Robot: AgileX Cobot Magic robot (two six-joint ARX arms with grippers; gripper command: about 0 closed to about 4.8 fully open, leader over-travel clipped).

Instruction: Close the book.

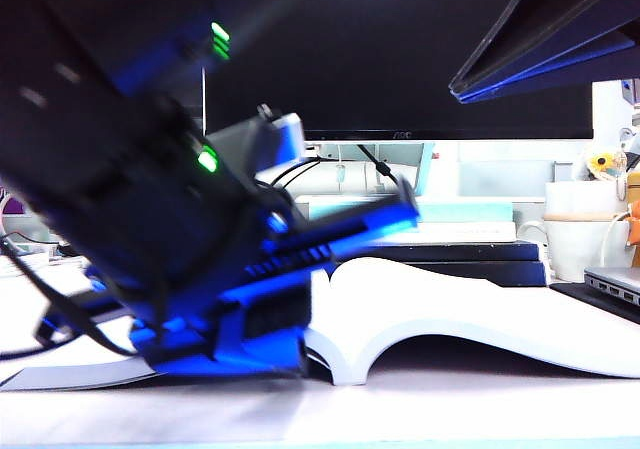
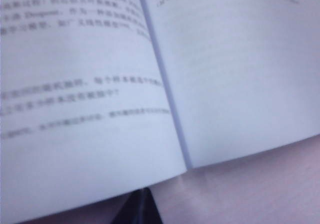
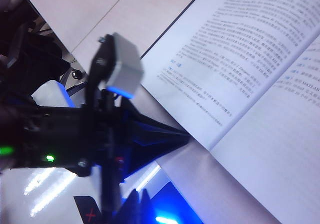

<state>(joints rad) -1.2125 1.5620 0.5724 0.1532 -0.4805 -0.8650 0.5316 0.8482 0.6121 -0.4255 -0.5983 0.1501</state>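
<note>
Setting: pale desk (image 1: 480, 409) in front of a dark monitor (image 1: 400, 49); a stack of books (image 1: 470, 239) lies behind the open one, a white mug (image 1: 580, 244) and a laptop corner (image 1: 615, 289) off to the right of the exterior view.
Book: the book (image 1: 450, 304) lies open and face up on the desk, white pages arching up from the spine gutter; printed text runs across both pages, partly blurred. The cover does not show.
Book edge: in the exterior view the near corner of the page block shows thick and white.
Left gripper: left gripper (image 1: 290, 269) sits low at the book's left half, fingers angled up toward the gutter; the jaws are together, holding nothing. Its wrist view shows only a dark tip (image 2: 142, 209) at the page edge, with the book (image 2: 210, 84) filling what lies ahead.
Right gripper: right gripper (image 1: 545, 34) hangs high above the book's right side; only a dark tip (image 3: 135, 206) shows in its wrist view, jaws shut on nothing. The book (image 3: 250, 74) lies below and ahead of it.
Left arm: seen from the right wrist, the left arm (image 3: 100, 129) reaches to the book's edge.
</note>
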